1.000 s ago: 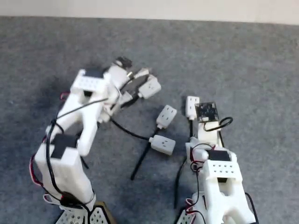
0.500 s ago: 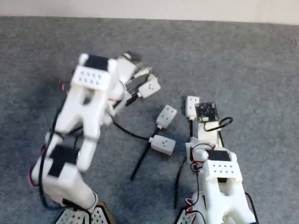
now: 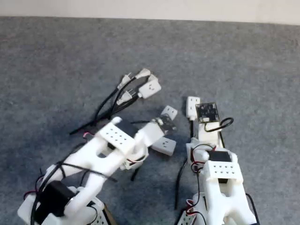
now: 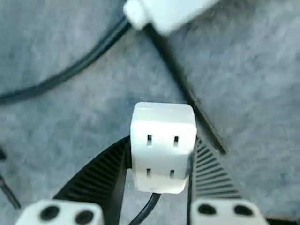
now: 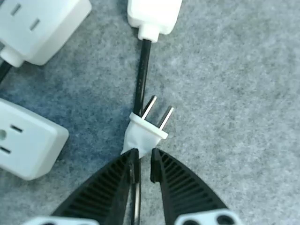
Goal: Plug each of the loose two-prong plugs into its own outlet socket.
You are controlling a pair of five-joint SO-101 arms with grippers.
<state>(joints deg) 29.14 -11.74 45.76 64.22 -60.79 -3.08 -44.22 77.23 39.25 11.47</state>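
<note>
My left jaws clamp outlet socket (image 4: 163,145); right jaws clamp two-prong plug (image 5: 143,136) by its tail; second socket (image 3: 151,87) lies at 12 o'clock from first.

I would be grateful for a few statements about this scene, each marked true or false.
1. The right gripper is shut on a plug. True.
2. That plug's prongs sit in a socket. False: they are bare and point out over the carpet.
3. The socket in the left wrist view has a plug in it. False: its slots are empty.
4. The things lie on grey carpet. True.
</note>
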